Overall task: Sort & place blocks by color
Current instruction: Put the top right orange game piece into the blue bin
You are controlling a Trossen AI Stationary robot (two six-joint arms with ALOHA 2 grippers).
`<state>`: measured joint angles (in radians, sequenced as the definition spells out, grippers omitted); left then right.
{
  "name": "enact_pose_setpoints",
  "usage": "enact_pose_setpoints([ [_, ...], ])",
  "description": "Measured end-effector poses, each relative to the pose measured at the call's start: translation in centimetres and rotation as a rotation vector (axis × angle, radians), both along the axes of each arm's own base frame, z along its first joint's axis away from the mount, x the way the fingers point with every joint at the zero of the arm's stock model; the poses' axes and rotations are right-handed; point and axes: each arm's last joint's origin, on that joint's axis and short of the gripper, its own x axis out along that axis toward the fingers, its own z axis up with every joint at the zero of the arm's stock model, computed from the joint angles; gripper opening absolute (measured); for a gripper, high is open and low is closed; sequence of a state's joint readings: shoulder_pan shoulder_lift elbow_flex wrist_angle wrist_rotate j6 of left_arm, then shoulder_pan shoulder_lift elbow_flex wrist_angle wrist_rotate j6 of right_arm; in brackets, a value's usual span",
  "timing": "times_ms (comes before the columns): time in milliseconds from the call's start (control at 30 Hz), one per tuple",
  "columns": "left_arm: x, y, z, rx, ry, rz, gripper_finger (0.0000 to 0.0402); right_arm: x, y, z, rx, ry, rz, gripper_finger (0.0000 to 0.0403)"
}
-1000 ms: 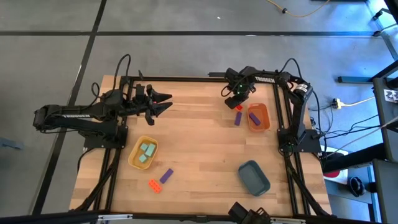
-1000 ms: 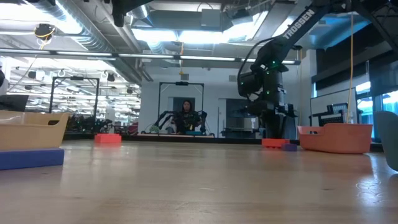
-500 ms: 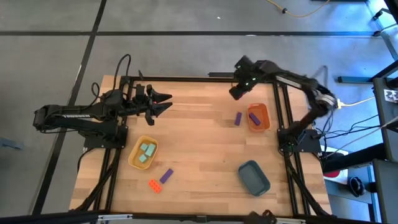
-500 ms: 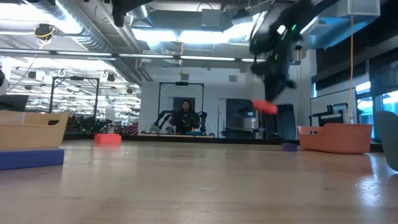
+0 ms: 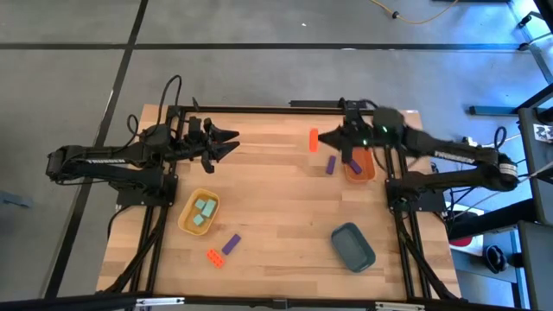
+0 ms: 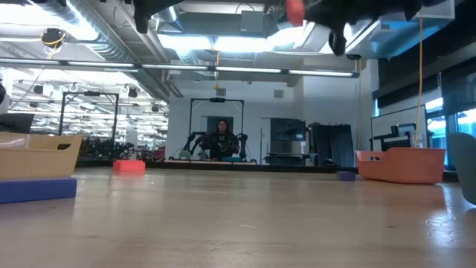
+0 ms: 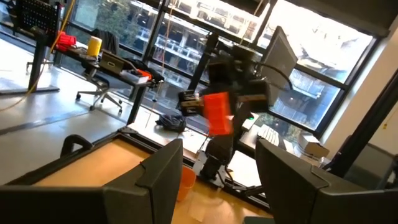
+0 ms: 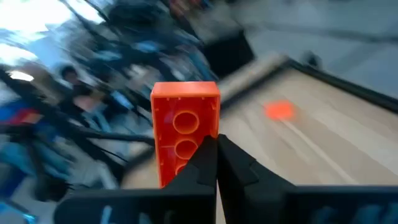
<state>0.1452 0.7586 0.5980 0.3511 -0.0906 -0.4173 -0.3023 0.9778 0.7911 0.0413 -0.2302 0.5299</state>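
Observation:
My right gripper [image 5: 320, 139] is high above the far middle of the table, shut on an oblong red-orange block [image 5: 314, 140]. The block shows near the top of the low view [image 6: 295, 10] and in the left wrist view [image 7: 219, 113]. A purple block [image 5: 331, 164] lies flat on the table beside the orange tray [image 5: 368, 170], which holds another purple block [image 5: 352, 158]. Teal blocks [image 5: 204, 212] lie in the yellow tray [image 5: 185, 221]. One purple block [image 5: 231, 244] and one red-orange block [image 5: 214, 257] lie near the front left. My left gripper [image 5: 232, 142] waits open at the far left. My right gripper pinches the red-orange block by the rim of a long side, near its middle, between its two fingers [image 8: 231, 163]. The fingers come level from the table's right, pointing toward its left. The block is lifted clear, far above the table, and sticks out beyond the fingertips with its hollow underside [image 8: 185, 121] toward the wrist camera.
The dark teal tray [image 5: 352, 245] sits at the near right. Black frame rails [image 5: 259, 110] run along the table's far, left and right sides. Bare wood [image 5: 276, 207] spreads across the middle. A person [image 6: 222, 138] sits in the room far behind the table.
My right gripper has taken the red-orange block off the table beside the orange tray and carried it steeply up. It tipped from pointing down to pointing level toward the table's left. The block now hangs clear, slightly left of where it lay. The purple block stayed put.

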Motion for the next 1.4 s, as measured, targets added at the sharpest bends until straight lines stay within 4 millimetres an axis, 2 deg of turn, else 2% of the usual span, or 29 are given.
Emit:
enact_pose_setpoints([
  [100,0.0,0.0,0.0,-0.021,-0.005,-0.009,0.0194,0.3,2.1,-0.4,-0.045,-0.105,0.024,0.0],
  [200,0.0,0.0,0.0,-0.022,-0.005,-0.01,0.0194,0.5,3.3,-0.5,-0.067,-0.116,-0.007,0.0],
  [567,0.0,0.0,0.0,-0.024,-0.006,-0.003,0.0194,0.4,3.8,-0.4,-0.057,-0.104,0.003,0.0],
  [633,0.0,0.0,0.0,-0.025,-0.006,0.004,0.0194,0.5,3.9,0.0,-0.041,-0.049,0.026,0.0],
  [733,0.0,0.1,0.0,-0.026,-0.006,0.024,0.0194,0.5,4.9,0.6,-0.015,0.135,0.089,0.0],
  [933,0.0,0.1,0.0,-0.023,-0.006,0.025,0.0194,0.4,9.5,0.9,0.064,0.454,0.277,0.0],
  [1067,0.0,0.1,0.0,-0.023,-0.006,0.025,0.0194,-0.3,13.3,-1.1,0.182,0.659,0.348,0.0],
  [1167,0.0,0.1,0.0,-0.023,-0.005,0.025,0.0194,-1.2,15.8,-3.5,0.269,0.808,0.346,0.0],
  [1300,0.0,0.1,0.0,-0.023,-0.006,0.025,0.0194,-2.5,18.3,-7.3,0.37,1.001,0.271,0.0],
  [1400,0.0,0.1,0.0,-0.023,-0.006,0.025,0.0194,-3.5,19.4,-10.3,0.42,1.128,0.172,0.0],
])
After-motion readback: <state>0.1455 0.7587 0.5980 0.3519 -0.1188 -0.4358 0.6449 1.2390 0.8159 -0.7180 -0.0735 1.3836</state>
